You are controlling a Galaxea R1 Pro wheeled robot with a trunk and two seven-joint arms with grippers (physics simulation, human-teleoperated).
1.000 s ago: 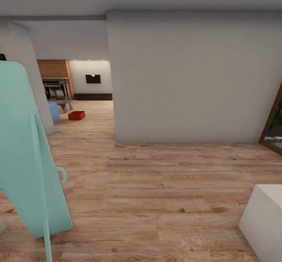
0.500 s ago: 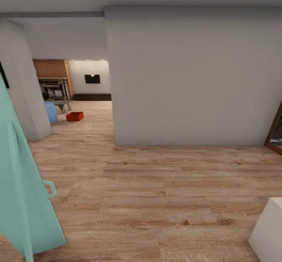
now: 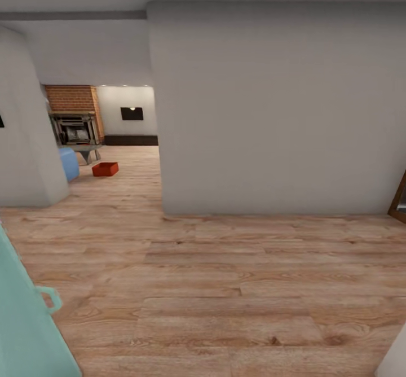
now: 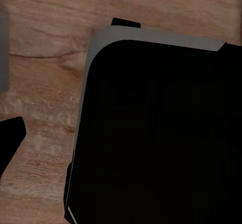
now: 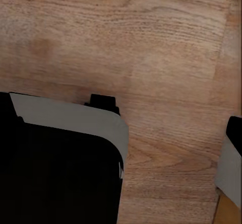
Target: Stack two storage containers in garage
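**A:** Where's your bin?

**B:** In your head view, left of centre and far off: one red-orange bin sits on the plank floor of the living room, seen through the opening between the big grey wall and the pillar at the left edge. It lies just right of a blue seat and below the brick fireplace. A dark panel hangs on the far white wall, to the right of the fireplace. You can see one bin from here.

**A:** And nearer to you?

**B:** A teal door with a loop handle fills your lower left corner. A white edge cuts into the lower right corner, and a wooden frame shows at the right edge.

**A:** What are your grippers doing?

**B:** You cannot tell. Your left wrist view has a black body with a grey rim over the planks, and a dark tip at the frame's left edge that may be a finger. Your right wrist view has the same black, grey-rimmed body in the lower left, with a grey and black part at the right edge. Neither shows how wide the fingers stand or anything held.
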